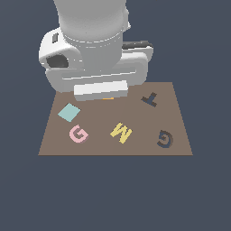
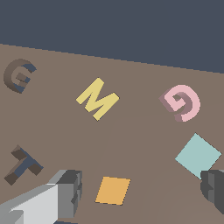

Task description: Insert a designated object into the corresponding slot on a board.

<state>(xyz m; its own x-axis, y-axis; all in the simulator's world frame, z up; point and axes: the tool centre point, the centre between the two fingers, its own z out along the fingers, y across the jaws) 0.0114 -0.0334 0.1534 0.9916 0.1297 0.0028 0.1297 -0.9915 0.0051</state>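
Observation:
The pale pink letter G block (image 1: 78, 133) lies flat on the brown board (image 1: 135, 146), near its front edge at the exterior view's left. It also shows in the wrist view (image 2: 181, 102). The dark G-shaped recess (image 1: 165, 138) is at the front, at the exterior view's right, and shows in the wrist view (image 2: 18, 75). My gripper (image 2: 141, 190) is open and empty. It hovers above the far part of the board over an orange square (image 2: 113, 190), apart from the pink G. In the exterior view the arm's hand (image 1: 100, 90) hides the fingertips.
A yellow M (image 1: 121, 132) lies between the pink G and the G recess. A teal square (image 1: 69, 112) lies just behind the pink G. A dark T-shaped recess (image 1: 150, 99) is at the far side, at the exterior view's right. The board's surroundings are dark blue floor.

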